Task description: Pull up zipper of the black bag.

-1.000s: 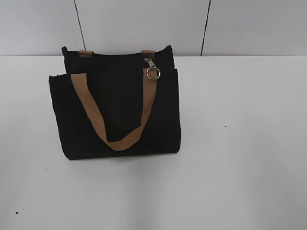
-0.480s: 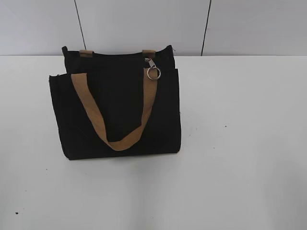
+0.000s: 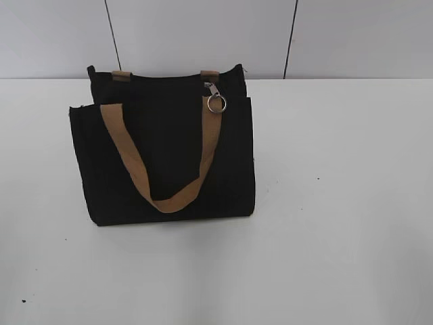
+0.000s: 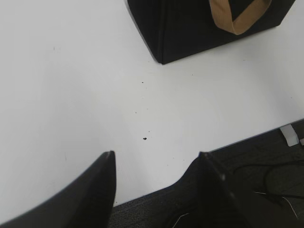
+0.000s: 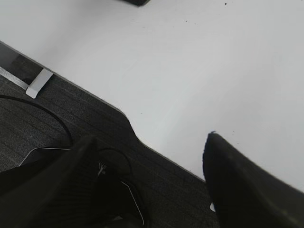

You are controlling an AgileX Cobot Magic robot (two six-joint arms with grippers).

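Two grippers were seen parted and empty: left gripper [image 4: 156,164], right gripper [image 5: 152,147] | black bag [image 3: 162,156] stood centre-left of frame | zipper [image 3: 215,95] pull hung upper right of bag | judged soft, light; ring best gripped.

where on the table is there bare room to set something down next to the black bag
The white table is bare right of the black bag, out to the frame edge, and along the strip in front of it. A narrower bare patch lies to its left. Behind the bag the wall stands close. Both grippers sit back at the near edge.
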